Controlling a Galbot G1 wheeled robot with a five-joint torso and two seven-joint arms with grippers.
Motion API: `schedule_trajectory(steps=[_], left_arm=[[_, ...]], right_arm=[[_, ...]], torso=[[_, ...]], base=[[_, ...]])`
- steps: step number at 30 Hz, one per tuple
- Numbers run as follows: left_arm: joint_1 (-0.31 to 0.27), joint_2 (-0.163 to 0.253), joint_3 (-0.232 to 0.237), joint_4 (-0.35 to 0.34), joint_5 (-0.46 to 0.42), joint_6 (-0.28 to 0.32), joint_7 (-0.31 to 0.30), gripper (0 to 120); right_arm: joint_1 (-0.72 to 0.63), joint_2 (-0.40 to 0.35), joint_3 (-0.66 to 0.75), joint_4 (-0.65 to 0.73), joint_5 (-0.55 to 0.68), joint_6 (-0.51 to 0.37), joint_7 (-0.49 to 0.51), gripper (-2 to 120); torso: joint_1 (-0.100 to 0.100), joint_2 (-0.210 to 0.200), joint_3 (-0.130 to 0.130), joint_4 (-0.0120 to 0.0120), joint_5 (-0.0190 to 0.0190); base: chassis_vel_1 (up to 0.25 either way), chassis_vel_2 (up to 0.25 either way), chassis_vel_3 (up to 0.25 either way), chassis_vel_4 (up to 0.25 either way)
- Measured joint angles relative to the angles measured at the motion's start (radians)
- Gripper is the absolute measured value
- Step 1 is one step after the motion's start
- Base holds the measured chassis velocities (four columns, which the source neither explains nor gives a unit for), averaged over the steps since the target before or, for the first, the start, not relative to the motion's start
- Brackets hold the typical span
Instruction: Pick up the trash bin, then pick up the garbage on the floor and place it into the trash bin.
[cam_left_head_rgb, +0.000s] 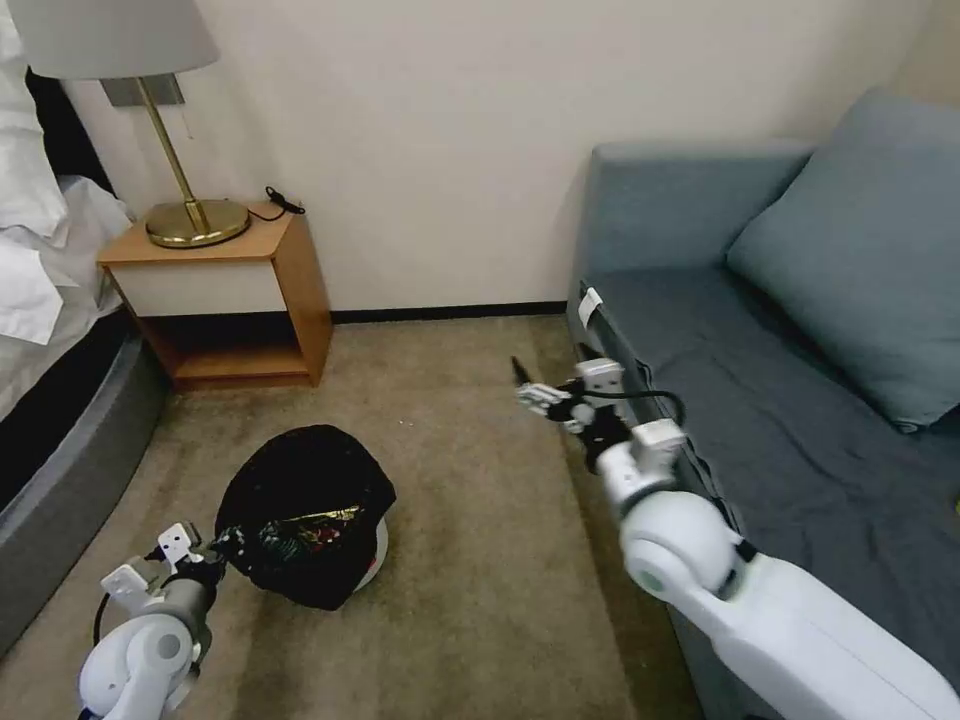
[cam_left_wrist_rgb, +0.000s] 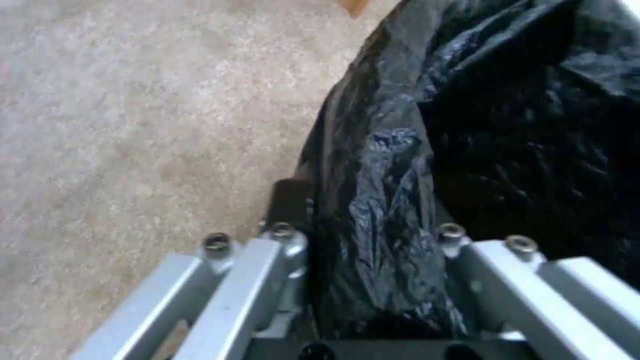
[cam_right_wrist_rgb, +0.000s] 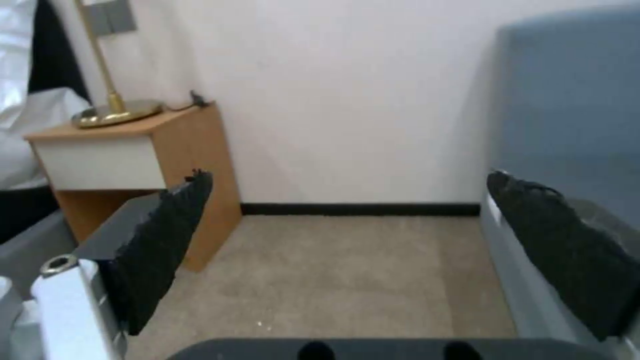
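I have the left gripper (cam_left_head_rgb: 222, 545) low at my left, its fingers clamped on the rim of the small round white trash bin lined with crinkly glossy black plastic (cam_left_head_rgb: 305, 515). The left wrist view shows the bag (cam_left_wrist_rgb: 427, 165) pinched between the metal finger links, one dark finger pad (cam_left_wrist_rgb: 290, 197) pressed against the outside of the plastic. The bin sits tilted over the beige carpet (cam_left_head_rgb: 470, 560), its mouth turned toward me, a strip of white wall showing at its right edge. Inside I can see garbage: a shiny gold-green wrapper (cam_left_head_rgb: 315, 519) with something red beside it.

My right gripper (cam_left_head_rgb: 527, 392) hangs at mid-height, just beside the front edge of the grey-blue fabric sofa (cam_left_head_rgb: 800, 400), holding nothing. Its black ridged pads (cam_right_wrist_rgb: 163, 240) stand wide apart, and between them I see bare carpet running to the black skirting board (cam_right_wrist_rgb: 360, 209).

A wooden bedside cabinet (cam_left_head_rgb: 235, 300) with a brass lamp (cam_left_head_rgb: 195, 215) stands by the wall at left, next to the bed's grey edge (cam_left_head_rgb: 70, 470). Between cabinet and sofa the floor lies open.
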Motion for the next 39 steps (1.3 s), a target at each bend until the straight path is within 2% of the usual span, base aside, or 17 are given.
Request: schedule_trajectory(steps=[2,3,5,6,10,11,15,16,19,20,21,25,26,28,31,34,39], left_arm=[[0.007,-0.005,-0.003,-0.013,0.052,-0.028,0.045,41],[0.007,-0.005,-0.003,-0.013,0.052,-0.028,0.045,41],[0.013,-0.011,-0.012,-0.033,0.125,-0.073,0.085,51],[0.013,-0.011,-0.012,-0.033,0.125,-0.073,0.085,51],[0.031,-0.024,-0.016,-0.075,0.243,-0.158,0.156,71],[0.031,-0.024,-0.016,-0.075,0.243,-0.158,0.156,71],[0.056,-0.048,-0.015,-0.134,0.311,-0.208,0.185,88],[0.056,-0.048,-0.015,-0.134,0.311,-0.208,0.185,88],[0.076,-0.082,-0.007,-0.182,0.402,-0.287,0.188,98],[0.094,-0.113,0.002,-0.207,0.459,-0.338,0.193,100],[0.094,-0.113,0.002,-0.207,0.459,-0.338,0.193,100],[0.154,-0.203,0.044,-0.284,0.603,-0.444,0.184,100],[0.154,-0.203,0.044,-0.284,0.603,-0.444,0.184,100],[0.180,-0.234,0.068,-0.330,0.626,-0.455,0.157,100],[0.198,-0.253,0.075,-0.367,0.632,-0.462,0.136,100],[0.231,-0.261,0.065,-0.405,0.645,-0.499,0.127,100],[0.284,-0.267,0.075,-0.427,0.673,-0.529,0.128,100]], right_arm=[[-0.083,-0.006,0.073,0.041,0.005,-0.010,-0.011,100],[-0.083,-0.006,0.073,0.041,0.005,-0.010,-0.011,100],[-0.183,-0.005,0.132,0.073,-0.012,-0.013,-0.030,100],[-0.183,-0.005,0.132,0.073,-0.012,-0.013,-0.030,100],[-0.337,0.016,0.195,0.107,-0.083,-0.013,-0.070,100],[-0.337,0.016,0.195,0.107,-0.083,-0.013,-0.070,100],[-0.409,0.044,0.232,0.129,-0.132,-0.006,-0.088,100],[-0.409,0.044,0.232,0.129,-0.132,-0.006,-0.088,100],[-0.475,0.064,0.269,0.147,-0.172,0.005,-0.113,100],[-0.505,0.076,0.287,0.152,-0.190,0.010,-0.127,100],[-0.505,0.076,0.287,0.152,-0.190,0.010,-0.127,100],[-0.607,0.124,0.338,0.170,-0.251,0.026,-0.177,100],[-0.607,0.124,0.338,0.170,-0.251,0.026,-0.177,100],[-0.646,0.139,0.354,0.170,-0.281,0.050,-0.220,100],[-0.672,0.160,0.360,0.173,-0.300,0.068,-0.251,100],[-0.701,0.209,0.357,0.172,-0.348,0.089,-0.280,100],[-0.709,0.247,0.342,0.157,-0.386,0.108,-0.300,100]], torso=[[0.000,0.000,0.000,-0.0004,-0.0006],[0.000,0.000,0.000,-0.0004,-0.0006],[0.000,0.000,0.000,-0.0005,0.0005],[0.000,0.000,0.000,-0.0005,0.0005],[0.000,0.000,0.000,-0.0004,0.0007],[0.000,0.000,0.000,-0.0004,0.0007],[0.000,0.000,0.000,-0.0001,0.0007],[0.000,0.000,0.000,-0.0001,0.0007],[0.000,0.000,0.000,-0.0002,0.0010],[0.000,0.000,0.000,-0.0003,0.0009],[0.000,0.000,0.000,-0.0003,0.0009],[0.000,0.000,0.000,-0.0002,0.0006],[0.000,0.000,0.000,-0.0002,0.0006],[0.000,0.000,0.000,-0.0002,0.0007],[0.000,0.000,0.000,-0.0002,0.0009],[0.000,0.000,0.000,-0.0002,0.0008],[0.000,0.000,0.000,-0.0001,0.0008]], base=[[0.000,0.000,0.000,0.000],[0.000,0.000,0.000,0.000],[0.000,0.000,0.000,0.000],[0.000,0.000,0.000,0.000],[0.000,0.000,0.000,0.000],[0.000,0.000,0.000,0.000],[0.000,0.000,0.000,0.000],[0.000,0.000,0.000,0.000],[0.000,0.000,0.000,0.000],[0.000,0.000,0.000,0.000],[0.000,0.000,0.000,0.000],[0.000,0.000,0.000,0.000],[0.000,0.000,0.000,0.000],[0.000,0.000,0.000,0.000],[0.000,0.000,0.000,0.000],[0.000,0.000,0.000,0.000],[0.000,0.000,0.000,0.000]])
